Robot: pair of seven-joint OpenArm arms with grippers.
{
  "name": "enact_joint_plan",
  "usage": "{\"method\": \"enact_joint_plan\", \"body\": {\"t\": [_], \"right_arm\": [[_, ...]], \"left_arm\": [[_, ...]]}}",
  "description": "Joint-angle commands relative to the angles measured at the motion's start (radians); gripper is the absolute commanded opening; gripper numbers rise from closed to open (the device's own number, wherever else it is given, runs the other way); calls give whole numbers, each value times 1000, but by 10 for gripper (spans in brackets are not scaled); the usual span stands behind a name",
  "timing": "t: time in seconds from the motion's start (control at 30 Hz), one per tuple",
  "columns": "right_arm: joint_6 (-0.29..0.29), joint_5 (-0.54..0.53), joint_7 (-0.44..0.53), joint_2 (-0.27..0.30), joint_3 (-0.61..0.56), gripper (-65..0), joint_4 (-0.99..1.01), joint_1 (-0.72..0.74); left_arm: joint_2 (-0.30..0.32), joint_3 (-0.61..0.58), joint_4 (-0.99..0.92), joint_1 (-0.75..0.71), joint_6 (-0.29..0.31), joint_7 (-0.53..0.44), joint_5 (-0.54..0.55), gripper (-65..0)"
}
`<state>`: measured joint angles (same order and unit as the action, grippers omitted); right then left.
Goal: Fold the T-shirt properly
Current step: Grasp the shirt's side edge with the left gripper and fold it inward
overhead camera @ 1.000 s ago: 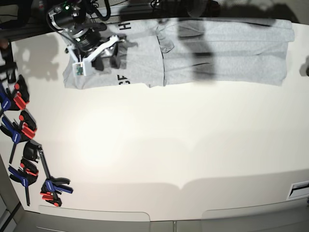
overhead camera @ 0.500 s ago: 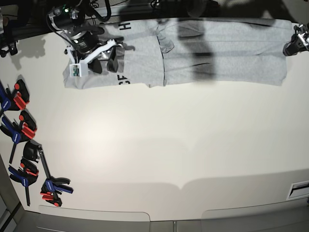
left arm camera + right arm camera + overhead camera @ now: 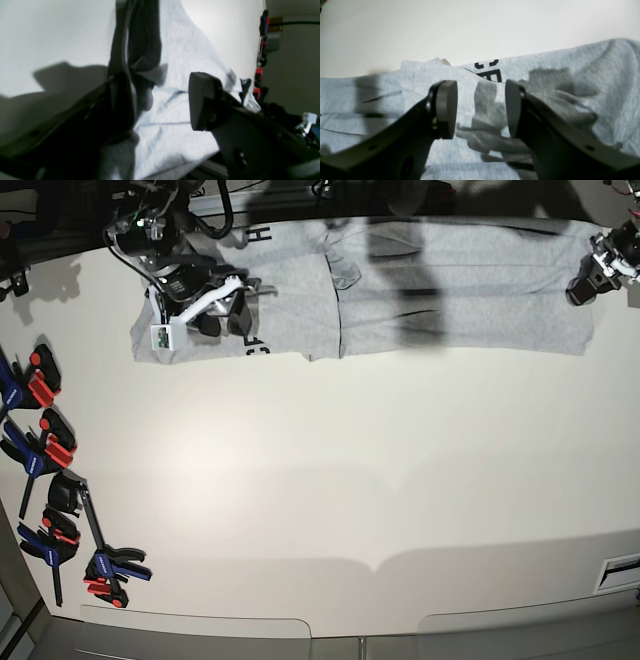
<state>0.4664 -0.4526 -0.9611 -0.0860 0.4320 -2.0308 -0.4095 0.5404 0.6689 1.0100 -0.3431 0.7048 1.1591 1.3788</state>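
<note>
The light grey T-shirt point(image 3: 450, 285) lies as a long folded strip along the table's far edge, with black lettering point(image 3: 255, 345) showing near its left end. My right gripper point(image 3: 225, 318) hovers over that left end. In the right wrist view it point(image 3: 481, 110) stands open above wrinkled cloth and letters point(image 3: 492, 73), with nothing between the pads. My left gripper point(image 3: 583, 285) is at the shirt's right end. In the left wrist view its jaws point(image 3: 162, 107) are wide apart astride the shirt's edge point(image 3: 175, 62), with one pad point(image 3: 200, 105) over the cloth.
Several red, blue and black clamps point(image 3: 45, 450) lie along the left edge of the white table point(image 3: 350, 480). They also show far off in the left wrist view as clamps point(image 3: 261, 50). A white slotted part point(image 3: 620, 570) sits at the near right edge.
My left arm has come in from the far right and settled at the shirt's right end. My right gripper has shifted slightly nearer over the left end, still open.
</note>
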Motion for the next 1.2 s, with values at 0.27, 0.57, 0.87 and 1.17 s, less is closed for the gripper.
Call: {"method": "enact_joint_plan", "body": {"t": [0.27, 0.57, 0.87, 1.17], "right_arm": [[5, -23, 23, 3, 0, -364, -19, 10], [5, -22, 27, 3, 0, -364, -19, 10], [2, 84, 46, 4, 1, -364, -19, 10], [-60, 187, 71, 102, 5, -364, -19, 10]], "left_arm": [[9, 4, 9, -6, -7, -40, -43, -650], [5, 6, 174, -7, -7, 1, -45, -650], [-143, -5, 569, -43, -7, 90, -35, -650], [-234, -206, 779, -71, -7, 79, -37, -650]]}}
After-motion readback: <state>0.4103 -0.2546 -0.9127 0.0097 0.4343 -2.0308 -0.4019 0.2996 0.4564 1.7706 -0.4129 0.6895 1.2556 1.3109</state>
